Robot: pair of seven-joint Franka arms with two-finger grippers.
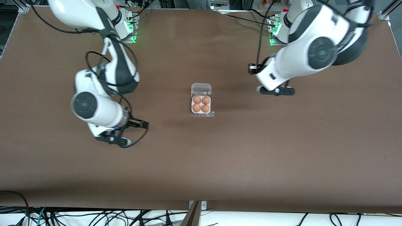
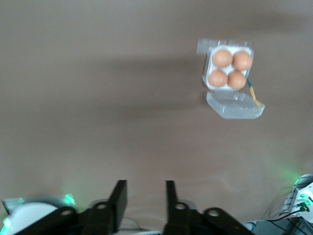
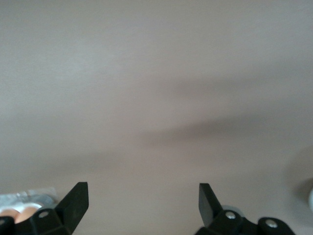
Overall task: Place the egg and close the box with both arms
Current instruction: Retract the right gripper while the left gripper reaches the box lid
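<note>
Item 1, right pincer (image 1: 143, 124): you have it hanging over bare worktop (image 1: 220, 163) toward the right arm's end, on the move. Its two fingers (image 3: 76, 200) stand spread wide apart with nothing between them. In its own wrist view a corner of the box shows just past one finger, and a bit of something white at the right edge; the rest of what it sees is plain brown surface.

Item 2, box (image 1: 201, 99): it sits on the worktop between your two pincers, well apart from each. The whitish tray has four round cells, and each cell holds an orange-brown egg (image 1: 197, 99). All four look alike, so you cannot tell which one is the placed egg. The clear lid (image 1: 201, 89) is hinged open and lies flat on the side of the tray farther from the front camera. A clear flap sticks out on the tray's nearer edge.

Item 3, left pincer (image 1: 252, 68): you have it up over the worktop toward the left arm's end, with the box off to one side of it. In the left wrist view its fingers (image 2: 118, 198) stand upright and parallel with a narrow gap between them, part-way drawn together and pinching nothing.
</note>
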